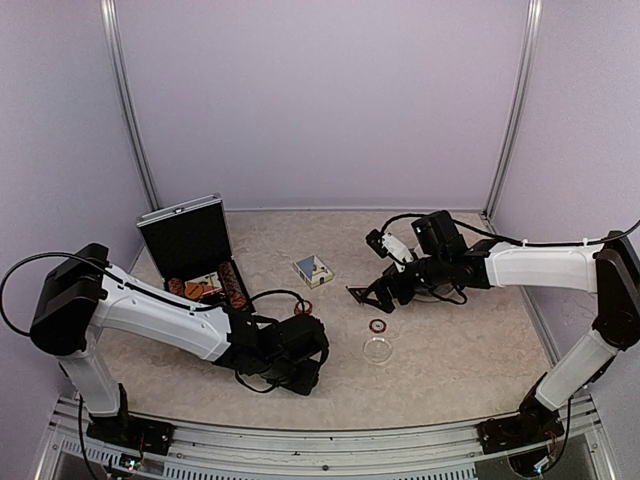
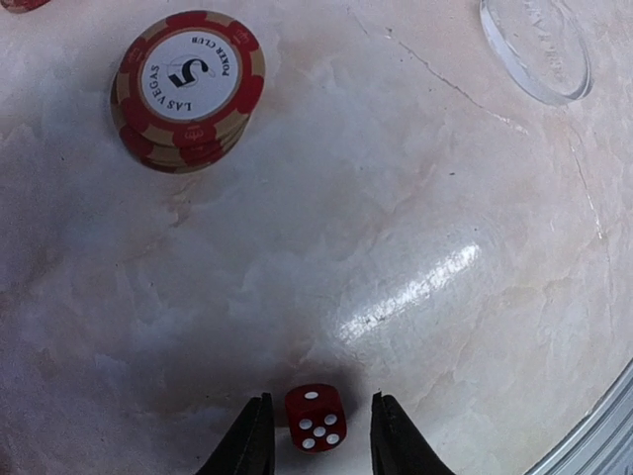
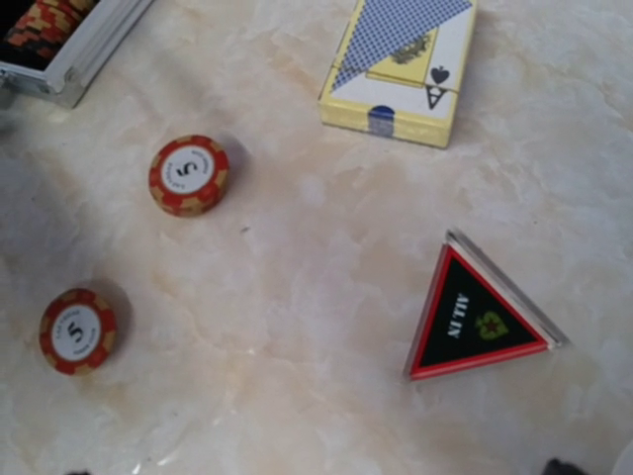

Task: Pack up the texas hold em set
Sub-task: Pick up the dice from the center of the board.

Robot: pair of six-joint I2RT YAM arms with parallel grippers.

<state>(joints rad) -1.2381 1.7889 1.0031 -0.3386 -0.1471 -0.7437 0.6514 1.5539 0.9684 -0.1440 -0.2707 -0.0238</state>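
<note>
Closest of all, right under the left wrist camera, a red die [image 2: 316, 418] sits on the table [image 2: 396, 247] between the fingers of the left gripper [image 2: 318, 398]. The jaws stand apart on either side of it with a sliver of marble showing each way, so nothing is clamped. Farther off in that view a chip stack [image 2: 188, 89] lies to the left and a clear disc [image 2: 534, 45] to the right. The right wrist camera shows little of the right gripper [image 1: 365, 297], only dark tips at the bottom corners, wide apart and holding nothing. Under it lies the black triangular marker [image 3: 480, 317], with a card box [image 3: 401, 69] beyond. To the left are a far chip stack [image 3: 188, 175], a near chip stack [image 3: 77, 331] and a corner of the briefcase [image 3: 69, 59] with chips inside. From overhead the case stands open at the far left, lid upright, with rows of chips already seated in it. I would say the packing is begun but far from finished: the die, loose chips, card box, marker and disc all lie out on the table, and the lid is not yet shut
</note>
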